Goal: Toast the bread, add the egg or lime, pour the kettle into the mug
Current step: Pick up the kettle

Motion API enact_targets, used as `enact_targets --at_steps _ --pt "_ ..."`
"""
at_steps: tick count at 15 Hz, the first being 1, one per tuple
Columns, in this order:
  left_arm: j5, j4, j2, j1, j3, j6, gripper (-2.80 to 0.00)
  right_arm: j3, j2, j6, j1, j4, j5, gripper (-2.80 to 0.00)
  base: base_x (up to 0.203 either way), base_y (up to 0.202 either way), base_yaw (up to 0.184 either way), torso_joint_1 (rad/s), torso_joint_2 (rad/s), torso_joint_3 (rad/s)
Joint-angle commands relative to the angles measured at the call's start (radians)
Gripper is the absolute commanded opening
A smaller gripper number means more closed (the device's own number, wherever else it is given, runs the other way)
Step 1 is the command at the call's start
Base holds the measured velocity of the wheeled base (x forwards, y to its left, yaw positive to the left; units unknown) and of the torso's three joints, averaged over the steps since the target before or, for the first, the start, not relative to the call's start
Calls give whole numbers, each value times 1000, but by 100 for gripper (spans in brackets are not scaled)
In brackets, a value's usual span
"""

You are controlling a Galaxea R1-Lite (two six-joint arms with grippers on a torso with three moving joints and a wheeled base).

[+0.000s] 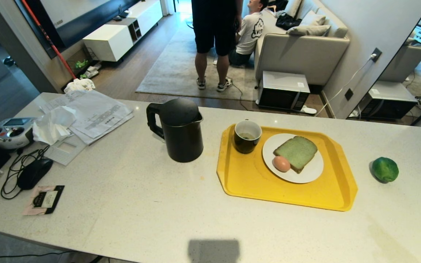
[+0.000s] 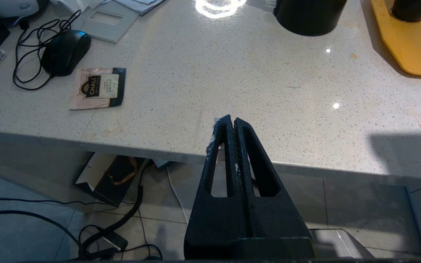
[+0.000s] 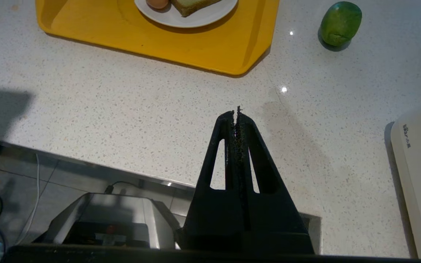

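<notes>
A: Where are the two arms?

B: Neither shows from the head camera. The left end effector [image 2: 234, 122] hangs at the near edge of the desk [image 1: 122, 212], its tip over the rim, fingers pressed flat together with nothing between them. The right end effector [image 3: 236, 115] is over the bare desk surface in front of the tray [image 1: 247, 179], fingers likewise closed and empty.

A: And the food?

B: The bread [image 1: 296, 152] lies flat on a white plate [image 1: 305, 175] on the yellow tray. The egg [image 1: 281, 163] sits on the same plate, touching the bread's near corner. The mug [image 1: 247, 136] stands upright on the tray, just beside the plate on its left.

A: The kettle?

B: The kettle [image 1: 179, 129] stands upright on the desk left of the tray, lid down, handle turned to the left. The lime [image 1: 385, 169] rests on the desk, well to the right of the tray.

A: Anything else around?

B: Papers [image 1: 93, 115], a mouse [image 1: 35, 173] with its cable and a small packet [image 1: 44, 199] lie at the left end. Beyond the desk, one person [image 1: 214, 40] stands on a rug, another sits by a sofa.
</notes>
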Motion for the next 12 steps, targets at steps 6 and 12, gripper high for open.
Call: enact_targets --at_steps 6,12 --pt "0 0 1 0 1 0 -280 0 3 4 0 1 -2 -280 0 0 0 0 0 0" --pt "0 0 1 0 1 0 -280 0 3 4 0 1 -2 -280 0 0 0 0 0 0"
